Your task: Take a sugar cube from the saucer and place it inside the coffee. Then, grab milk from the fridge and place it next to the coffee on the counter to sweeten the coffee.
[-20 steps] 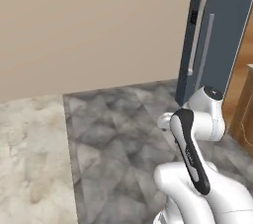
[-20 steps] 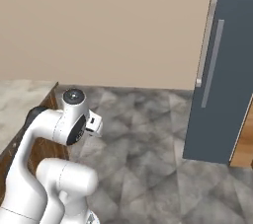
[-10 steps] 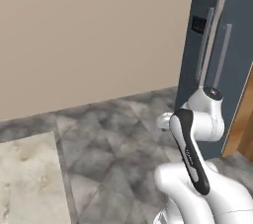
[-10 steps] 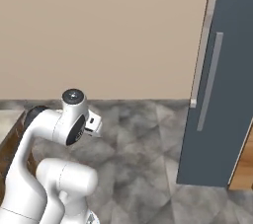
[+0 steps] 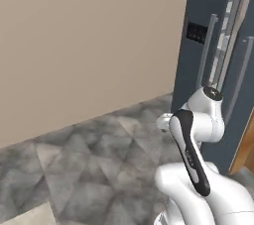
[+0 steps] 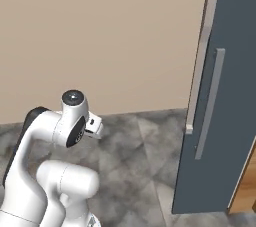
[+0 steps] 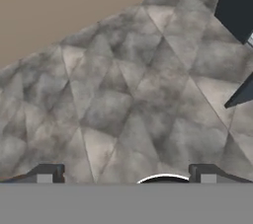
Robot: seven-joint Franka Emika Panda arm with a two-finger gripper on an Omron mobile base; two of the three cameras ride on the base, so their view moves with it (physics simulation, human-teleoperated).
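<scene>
The fridge stood tall to the right of my folded arm, its right door ajar, but the milk was hidden from me. Its long silver handle ran upright, top to bottom, on the face toward me. My gripper pointed down at the grey floor, fingers wide apart and empty.

Fridge at right, dark blue-grey, door ajar, long silver handle upright on its face. Beige wall behind, grey stone floor below. Arm folded at lower left. Wooden cabinet past fridge's lower right.
</scene>
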